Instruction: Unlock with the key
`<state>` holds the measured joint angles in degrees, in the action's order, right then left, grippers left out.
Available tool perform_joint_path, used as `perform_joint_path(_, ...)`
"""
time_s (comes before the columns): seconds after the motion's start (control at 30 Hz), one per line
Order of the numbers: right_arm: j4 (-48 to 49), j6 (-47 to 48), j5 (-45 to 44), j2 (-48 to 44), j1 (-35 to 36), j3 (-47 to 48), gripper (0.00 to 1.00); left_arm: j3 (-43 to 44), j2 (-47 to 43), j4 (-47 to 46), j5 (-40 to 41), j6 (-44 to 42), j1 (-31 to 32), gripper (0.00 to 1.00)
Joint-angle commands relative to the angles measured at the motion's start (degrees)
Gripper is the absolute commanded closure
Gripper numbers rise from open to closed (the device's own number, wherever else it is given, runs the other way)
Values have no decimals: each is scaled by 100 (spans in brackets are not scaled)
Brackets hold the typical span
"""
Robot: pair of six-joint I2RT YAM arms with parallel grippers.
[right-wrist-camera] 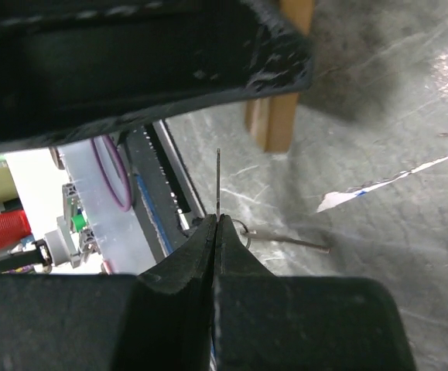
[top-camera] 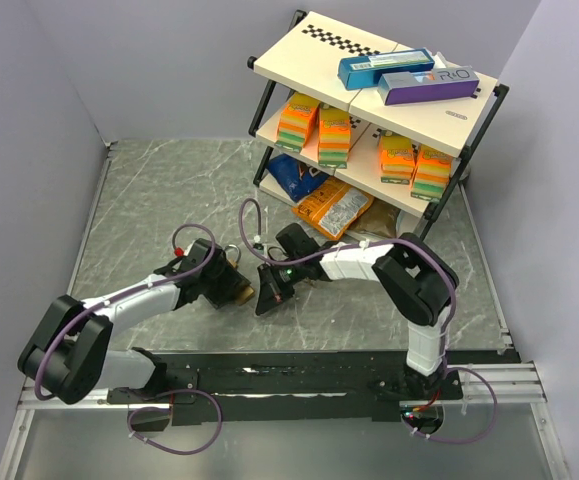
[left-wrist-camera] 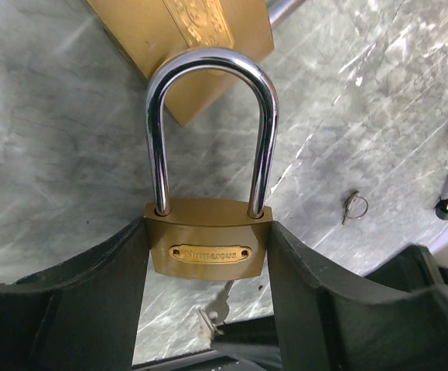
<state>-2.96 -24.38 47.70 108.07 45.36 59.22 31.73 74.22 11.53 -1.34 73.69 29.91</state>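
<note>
The right pincer (right-wrist-camera: 217,226) pinches the light, stiff, thin key (right-wrist-camera: 218,182) by its head, judged prone to twisting, while the left pincer (left-wrist-camera: 208,269) clamps the padlock (left-wrist-camera: 208,249) body.

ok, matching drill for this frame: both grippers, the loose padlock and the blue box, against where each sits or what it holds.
1. left gripper
2. right gripper
3. loose padlock
4. blue box

A. on the top shelf
B. shut on the key
C. lying on the table
D. shut on the other padlock

Pairs: 1-D, 2-B, 3-C, 4-A
</note>
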Motion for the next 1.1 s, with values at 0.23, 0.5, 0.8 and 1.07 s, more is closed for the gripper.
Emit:
perform_joint_path(0.23, 270, 83, -200, 179, -10, 151, 100, 27, -56, -371, -208, 400, 85, 99)
perform_joint_path(0.5, 586, 65, -367, 12, -98, -51, 100, -105, -65, -459, -305, 444, 94, 99)
perform_joint_path(0.8, 586, 65, -464, -14, -168, -95, 100, -105, -74, -450, -331, 462, 103, 99)
perform_joint_path(1.07, 709, 74, -551, -198, -195, -253, 100, -219, -65, -538, -367, 541, 103, 99)
